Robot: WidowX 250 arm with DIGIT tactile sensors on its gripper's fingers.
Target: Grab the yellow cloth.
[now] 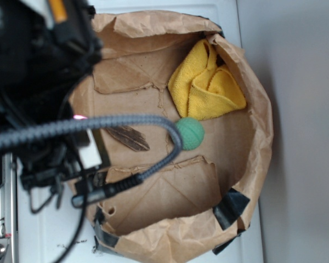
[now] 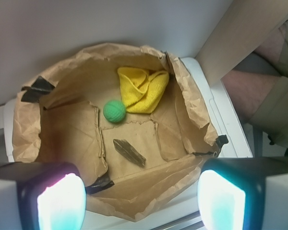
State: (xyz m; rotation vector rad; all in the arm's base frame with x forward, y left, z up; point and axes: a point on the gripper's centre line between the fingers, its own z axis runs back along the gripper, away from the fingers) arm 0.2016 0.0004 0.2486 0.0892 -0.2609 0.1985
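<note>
Wrist view shows the gripper (image 2: 141, 201) high, jaws apart, and the yellow cloth (image 2: 142, 89) at upper centre.

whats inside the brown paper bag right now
Inside the paper bag: the yellow cloth bunched against the wall, a green ball touching its edge, and a dark feather-like piece on the floor. Anything under the cloth's folds is hidden.

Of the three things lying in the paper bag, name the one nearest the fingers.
The dark brown feather-like piece. In the wrist view it lies closest to the fingers, while the green ball and the yellow cloth sit farther back.
</note>
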